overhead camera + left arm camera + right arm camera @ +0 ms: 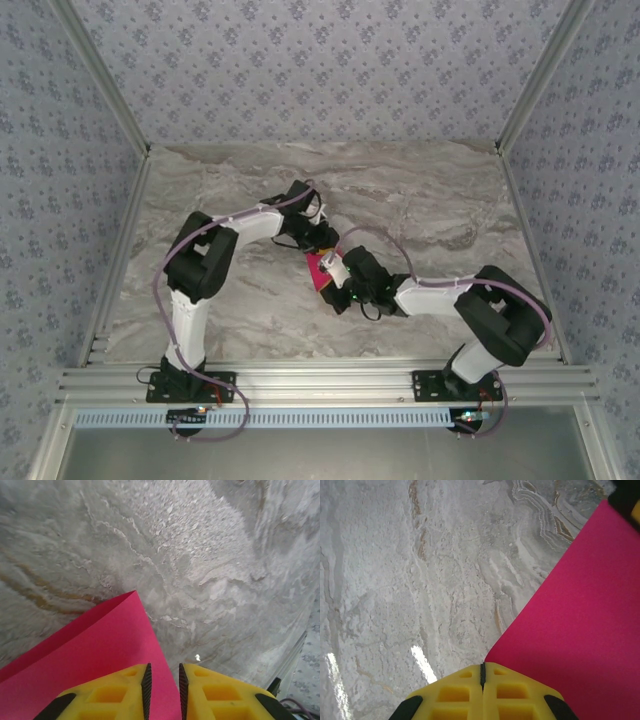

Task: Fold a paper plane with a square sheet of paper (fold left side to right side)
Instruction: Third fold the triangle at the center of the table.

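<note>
The square sheet of paper (pixel 318 273) is magenta-pink and lies mid-table, mostly covered by both grippers. In the left wrist view the sheet (pixel 90 655) shows two layers, a darker one peeking out at the left edge. My left gripper (pixel 163 672) is narrowly open over it, and the sheet's right edge runs through the gap between the yellow fingers (pixel 115 695). In the top view this gripper (pixel 324 243) sits at the sheet's far side. My right gripper (pixel 482 666) is shut, and a corner of the sheet (pixel 580 615) meets its seam; from above it (pixel 335 270) is on the sheet's right.
The grey marbled tabletop (pixel 420 200) stretches around the paper on all sides. Patterned walls and an aluminium frame (pixel 320 380) enclose the workspace. A bit of the left gripper (pixel 626 500) shows at the top right of the right wrist view.
</note>
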You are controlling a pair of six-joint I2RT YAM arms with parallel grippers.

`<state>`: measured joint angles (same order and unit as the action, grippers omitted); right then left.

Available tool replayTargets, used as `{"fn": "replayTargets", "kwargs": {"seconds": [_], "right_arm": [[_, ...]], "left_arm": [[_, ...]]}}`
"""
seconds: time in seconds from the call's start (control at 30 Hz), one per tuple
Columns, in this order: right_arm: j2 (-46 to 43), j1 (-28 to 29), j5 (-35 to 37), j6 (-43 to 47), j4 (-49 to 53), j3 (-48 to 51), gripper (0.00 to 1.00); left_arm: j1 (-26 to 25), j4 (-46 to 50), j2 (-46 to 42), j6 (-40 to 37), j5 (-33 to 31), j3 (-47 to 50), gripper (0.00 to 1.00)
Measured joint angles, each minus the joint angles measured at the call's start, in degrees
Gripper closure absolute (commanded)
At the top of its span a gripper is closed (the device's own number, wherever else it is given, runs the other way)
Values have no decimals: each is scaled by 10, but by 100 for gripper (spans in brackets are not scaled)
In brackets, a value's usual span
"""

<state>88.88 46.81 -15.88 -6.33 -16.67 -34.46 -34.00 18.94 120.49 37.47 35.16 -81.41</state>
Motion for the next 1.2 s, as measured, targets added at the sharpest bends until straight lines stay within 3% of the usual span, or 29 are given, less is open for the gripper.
{"fn": "replayTargets", "kwargs": {"seconds": [0.47, 1.2], "right_arm": [[12, -69, -85, -75, -13, 0, 100], [67, -134, -106, -91, 2, -33, 99]], "left_arm": [[-3, 23, 22, -36, 0, -3, 82], [-3, 27, 22, -41, -3, -4, 83]]}}
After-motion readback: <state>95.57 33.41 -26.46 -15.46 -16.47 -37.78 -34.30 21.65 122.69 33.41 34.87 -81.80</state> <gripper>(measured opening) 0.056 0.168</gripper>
